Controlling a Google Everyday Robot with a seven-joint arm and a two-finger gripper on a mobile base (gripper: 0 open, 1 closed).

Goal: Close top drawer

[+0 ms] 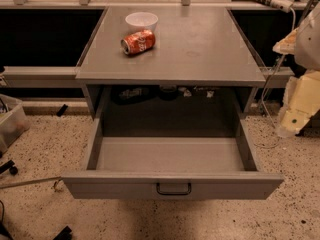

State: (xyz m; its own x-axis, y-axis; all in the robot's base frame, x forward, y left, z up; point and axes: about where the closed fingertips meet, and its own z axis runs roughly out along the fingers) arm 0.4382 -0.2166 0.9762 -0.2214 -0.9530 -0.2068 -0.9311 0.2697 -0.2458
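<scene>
The top drawer (172, 184) is a wide grey metal drawer with a flat front and a small black loop handle (173, 189) at its centre. It stands pulled far out toward me from under the grey cabinet top (200, 54), and its tray looks empty. My gripper (295, 116) is the cream-coloured part at the right edge of the view. It hangs beside the drawer's right side rail, above the floor and apart from the drawer. The lower drawers are hidden.
A white bowl (141, 20) and a red soda can (138, 42) lying on its side sit on the cabinet top. Small dark items (132, 93) lie at the back of the drawer cavity. A clear plastic bin (10, 121) stands on the floor at left. A cable (265, 109) hangs at right.
</scene>
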